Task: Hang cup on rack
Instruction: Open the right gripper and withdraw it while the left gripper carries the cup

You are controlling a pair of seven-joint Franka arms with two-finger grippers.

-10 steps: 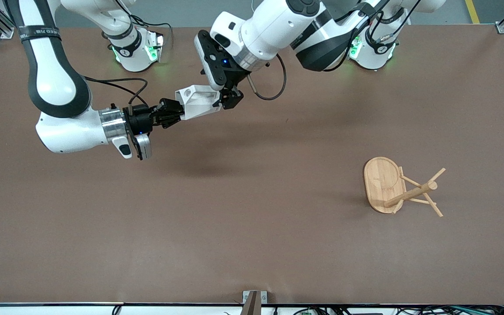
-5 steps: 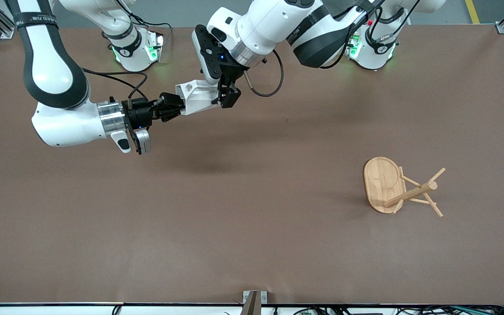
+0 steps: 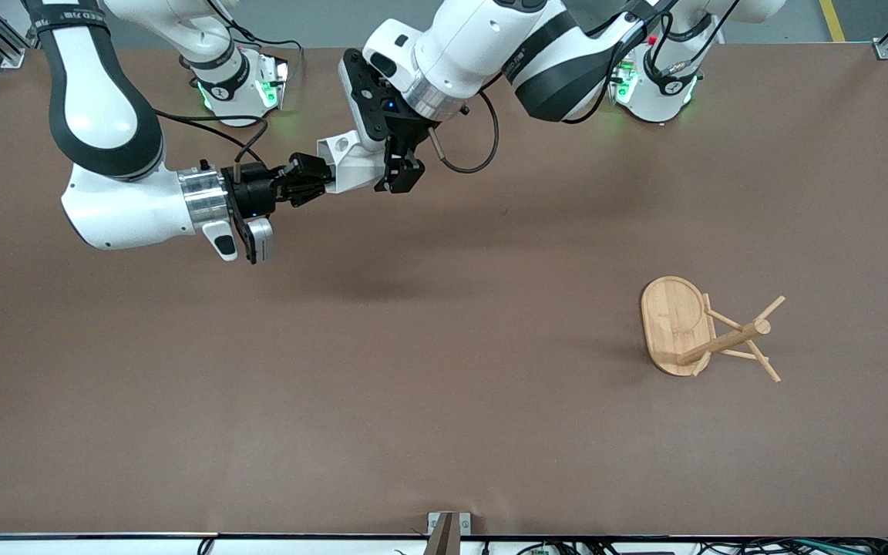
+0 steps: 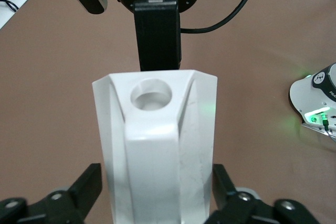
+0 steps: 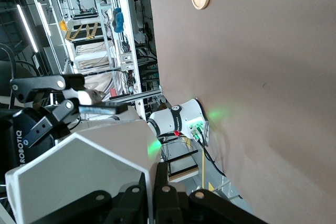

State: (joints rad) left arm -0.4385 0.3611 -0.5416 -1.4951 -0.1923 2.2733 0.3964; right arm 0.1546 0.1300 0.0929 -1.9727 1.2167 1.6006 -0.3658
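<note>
The white faceted cup (image 3: pixel 348 160) is held in the air over the table near the robots' bases, lying sideways with its holed handle up. My right gripper (image 3: pixel 319 177) is shut on the cup's rim wall, which shows pinched between its fingers in the right wrist view (image 5: pixel 155 182). My left gripper (image 3: pixel 399 173) is at the cup's base end, and its fingers (image 4: pixel 90 181) are open on both sides of the cup's body (image 4: pixel 157 145). The bamboo rack (image 3: pixel 721 339) stands on its oval base toward the left arm's end of the table, far from both grippers.
The arm bases with green lights (image 3: pixel 240 92) (image 3: pixel 656 85) stand along the table's edge by the robots. A cable loop (image 3: pixel 479 158) hangs from the left wrist. A small metal bracket (image 3: pixel 444 528) sits on the table edge nearest the front camera.
My right gripper and the cup have shifted slightly toward the robots' bases. The cup has turned so its handle hole faces up more.
</note>
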